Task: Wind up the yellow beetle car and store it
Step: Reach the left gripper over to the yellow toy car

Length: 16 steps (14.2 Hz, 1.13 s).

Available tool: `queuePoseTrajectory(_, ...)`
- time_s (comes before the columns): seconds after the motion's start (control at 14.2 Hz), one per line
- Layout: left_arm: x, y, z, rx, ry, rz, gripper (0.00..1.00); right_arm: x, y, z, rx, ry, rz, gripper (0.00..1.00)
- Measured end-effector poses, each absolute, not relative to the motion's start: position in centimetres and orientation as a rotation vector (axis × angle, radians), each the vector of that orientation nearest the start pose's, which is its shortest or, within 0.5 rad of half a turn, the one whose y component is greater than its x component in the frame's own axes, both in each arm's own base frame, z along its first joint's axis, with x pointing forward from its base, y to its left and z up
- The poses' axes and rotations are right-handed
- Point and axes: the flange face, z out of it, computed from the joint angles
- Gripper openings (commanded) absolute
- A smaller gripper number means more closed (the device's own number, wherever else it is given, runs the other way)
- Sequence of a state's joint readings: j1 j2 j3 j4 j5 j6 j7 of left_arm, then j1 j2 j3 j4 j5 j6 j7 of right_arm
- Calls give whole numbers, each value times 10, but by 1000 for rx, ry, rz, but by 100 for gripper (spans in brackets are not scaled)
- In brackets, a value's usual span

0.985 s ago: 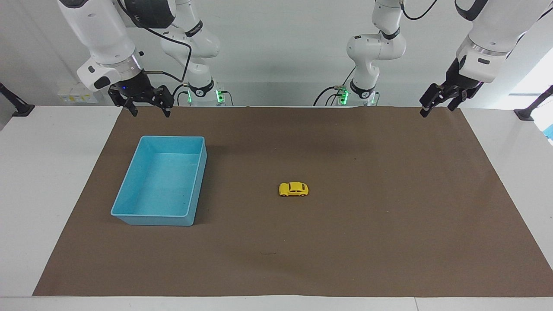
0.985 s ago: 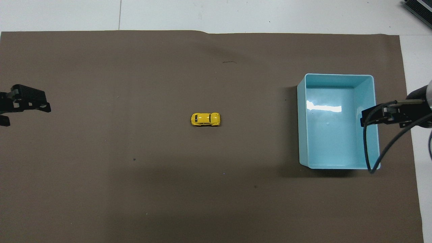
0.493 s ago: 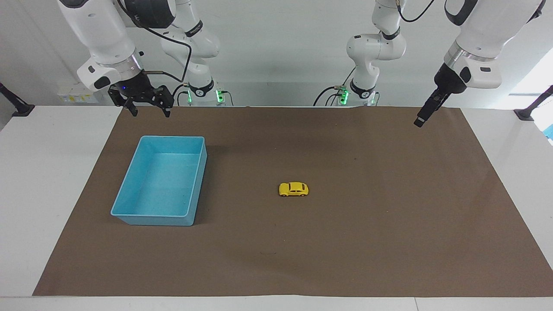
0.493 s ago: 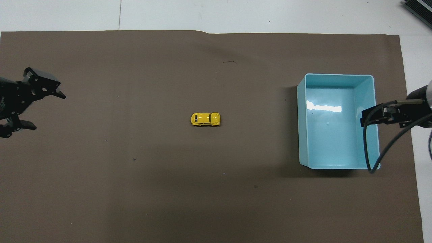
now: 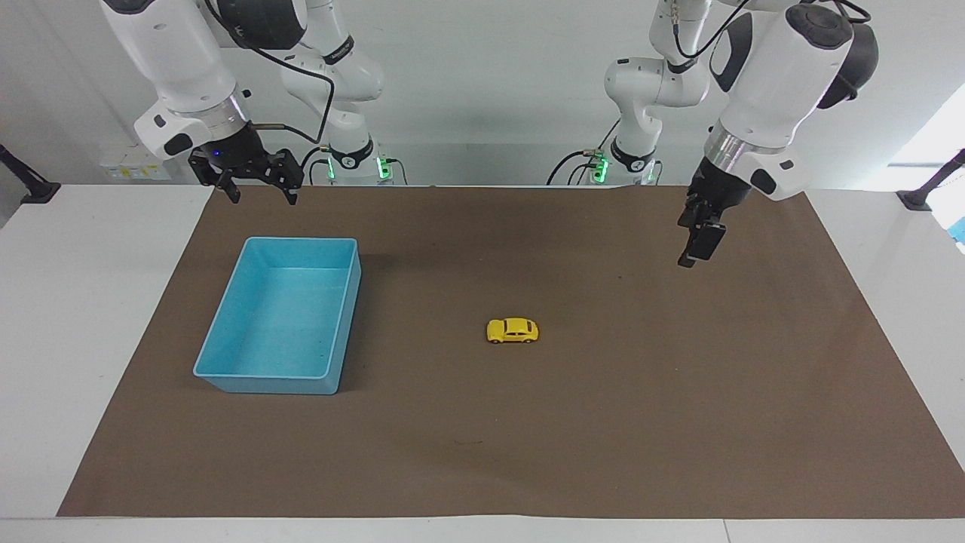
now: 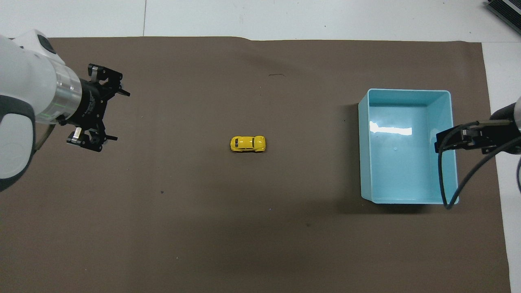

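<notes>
The car (image 5: pixel 513 331) sits on its wheels mid-surface, its long axis running between the two arms' ends. The left pincer (image 6: pixel 109 116), open and empty, hangs over the mat (image 5: pixel 678 392) toward the left arm's end, facing the car and closer to it. The right pincer (image 5: pixel 257 190) waits, open, by the tray (image 5: pixel 226 332). No writing is legible

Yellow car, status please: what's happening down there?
Left gripper open over the mat. Right gripper open, waiting by the blue tray. Yellow car untouched, mid-mat. Nothing in the way.
</notes>
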<state>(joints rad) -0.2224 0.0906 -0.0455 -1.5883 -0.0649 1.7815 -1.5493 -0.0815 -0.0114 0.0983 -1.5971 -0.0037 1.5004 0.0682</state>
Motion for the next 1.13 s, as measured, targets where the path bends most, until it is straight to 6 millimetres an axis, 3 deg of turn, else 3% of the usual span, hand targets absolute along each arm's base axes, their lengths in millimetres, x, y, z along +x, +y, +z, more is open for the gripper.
queuePoseTrajectory(0.21, 584, -207, 550, -2485, -2102, 22, 100, 543, 9, 613, -3146, 81, 134, 100)
queuePoseTrajectory(0.56, 584, -294, 472, -2370, -2170, 76, 100, 543, 9, 613, -3146, 81, 134, 100)
queuePoseTrajectory(0.91, 577, -346, 424, -2299, -2247, 89, 100, 543, 9, 613, -3146, 81, 134, 100)
queuePoseTrajectory(1.13, 566, -380, 379, -2250, -2251, 105, 100, 543, 9, 613, -3146, 81, 134, 100)
